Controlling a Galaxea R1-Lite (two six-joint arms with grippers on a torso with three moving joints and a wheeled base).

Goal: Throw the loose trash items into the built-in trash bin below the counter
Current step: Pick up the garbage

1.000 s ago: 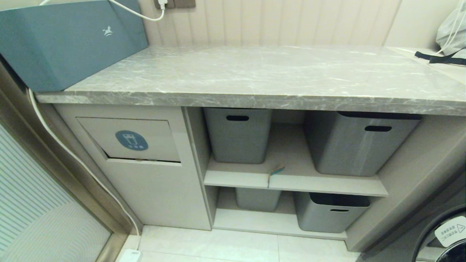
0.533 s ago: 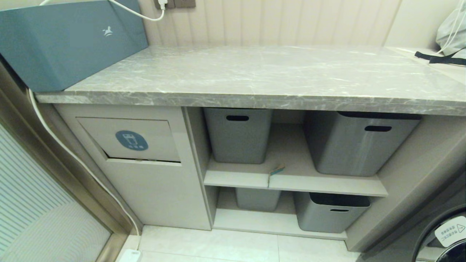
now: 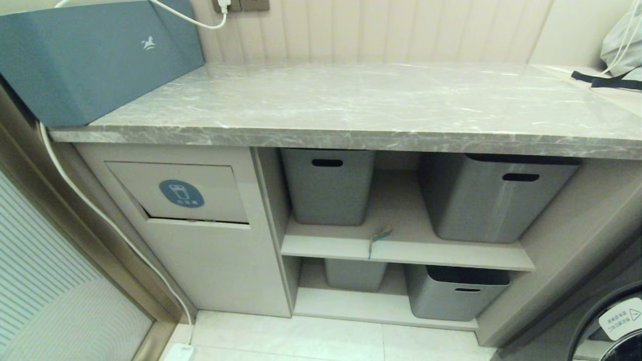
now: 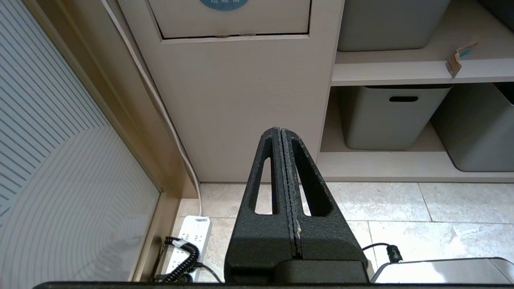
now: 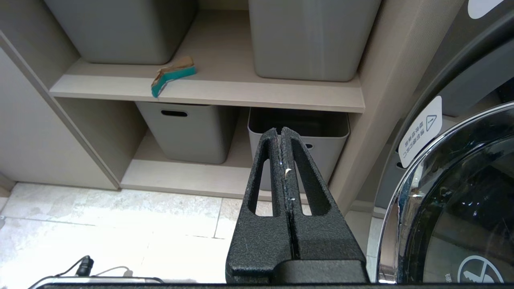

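One torn cardboard scrap (image 3: 381,235), turquoise on one face and brown on the other, hangs over the front edge of the upper shelf (image 3: 451,258) between two grey tubs; it also shows as the scrap (image 5: 172,75) and the scrap (image 4: 457,60). The built-in trash bin (image 3: 183,193) is the beige flap with a blue sticker under the counter (image 3: 351,105), at the left, also the flap (image 4: 233,18). My left gripper (image 4: 281,130) is shut, low near the floor below the flap. My right gripper (image 5: 280,130) is shut, low before the lower tubs. Neither arm shows in the head view.
Grey tubs (image 3: 328,185) (image 3: 494,198) stand on the upper shelf, two more (image 3: 456,291) below. A teal box (image 3: 95,55) sits on the counter's left. A white cable (image 3: 100,210) runs down to a power strip (image 4: 190,241). A washing machine door (image 5: 457,208) is at the right.
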